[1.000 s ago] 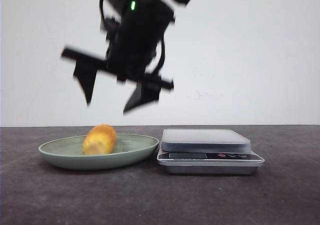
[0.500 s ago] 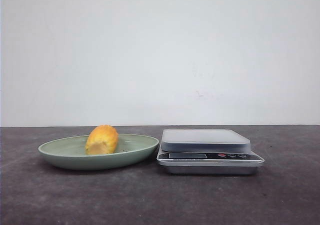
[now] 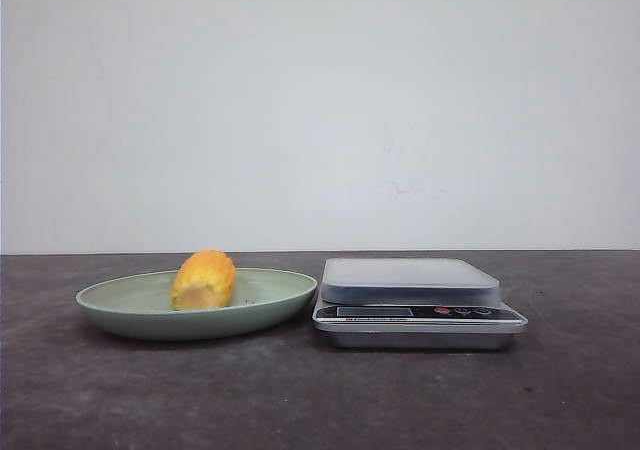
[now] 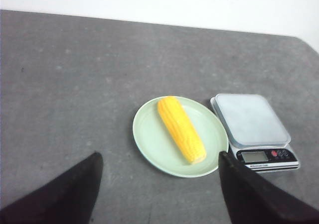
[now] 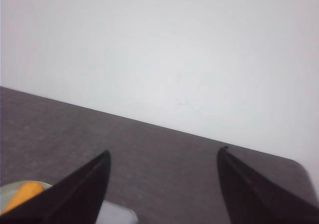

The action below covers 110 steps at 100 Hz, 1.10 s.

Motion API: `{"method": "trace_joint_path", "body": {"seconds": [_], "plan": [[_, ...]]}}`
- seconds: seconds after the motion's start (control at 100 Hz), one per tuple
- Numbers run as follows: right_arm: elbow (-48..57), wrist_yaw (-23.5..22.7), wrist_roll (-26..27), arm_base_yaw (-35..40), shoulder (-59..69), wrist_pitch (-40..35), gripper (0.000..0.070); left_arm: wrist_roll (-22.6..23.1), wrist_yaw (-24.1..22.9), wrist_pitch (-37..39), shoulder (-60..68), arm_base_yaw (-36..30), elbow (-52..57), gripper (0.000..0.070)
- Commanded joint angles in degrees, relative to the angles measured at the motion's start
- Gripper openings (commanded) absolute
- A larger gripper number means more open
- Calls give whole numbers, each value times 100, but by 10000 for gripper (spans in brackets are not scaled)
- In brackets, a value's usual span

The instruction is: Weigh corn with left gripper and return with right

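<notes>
The corn, an orange-yellow cob with a paler cut end, lies on the green plate left of the silver scale, whose platform is bare. No gripper shows in the front view. In the left wrist view my left gripper is open and high above the table, with the corn and plate below and between its fingers. My right gripper is open and holds nothing. An end of the corn and a corner of the scale show beside its finger.
The scale stands close against the plate's right side, its display and buttons facing the robot. The dark grey table runs back to a plain white wall. One rounded table corner shows behind the scale.
A second ago an open black gripper hung above the plate in the front view; it has left that view. The corn, plate and scale stay where they were.
</notes>
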Motion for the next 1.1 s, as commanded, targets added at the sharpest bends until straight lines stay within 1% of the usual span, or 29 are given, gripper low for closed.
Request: {"method": "trace_joint_path", "body": {"seconds": [0.0, 0.09, 0.16, 0.28, 0.41, 0.5, 0.52, 0.55, 0.58, 0.63, 0.65, 0.67, 0.9, 1.09], "plan": [[116, -55, -11, 74, -249, -271, 428, -2, -33, 127, 4, -52, 61, 434], [109, -190, 173, 74, -658, -632, 428, -4, -31, 236, 4, -52, 61, 433], [107, -444, 297, 72, -944, -890, 429, -4, -13, 306, 4, -52, 61, 434], [105, -717, 564, 72, -1272, -1342, 429, -2, -13, 343, 7, -52, 61, 434], [52, -855, 704, 70, -1473, -1722, 429, 0, 101, 490, 7, -52, 61, 432], [-52, -909, 813, 61, -1561, -1801, 425, -2, 149, 590, 7, -52, 61, 419], [-90, -909, 846, 61, -1585, -1801, 408, -2, 153, 597, 7, -52, 61, 396], [-136, -914, 870, 61, -1604, -1799, 357, 0, 151, 595, 7, -52, 61, 321], [-181, -916, 885, 61, -1622, -1799, 283, -2, 151, 586, 7, -52, 61, 213], [-245, -914, 901, 61, -1626, -1803, 128, 7, 151, 581, 7, -52, 61, 6], [-267, -911, 905, 61, -1626, -1803, 59, 15, 149, 581, 7, -52, 61, 0], [-280, -909, 916, 61, -1626, -1805, 0, 20, 149, 581, 7, -52, 61, 13], [-323, -911, 922, 61, -1626, -1582, 1, 17, 138, 588, 7, -52, 61, 10], [-321, -907, 918, 61, -1626, -1829, 1, 20, 138, 509, 7, -52, 61, 12]]}}
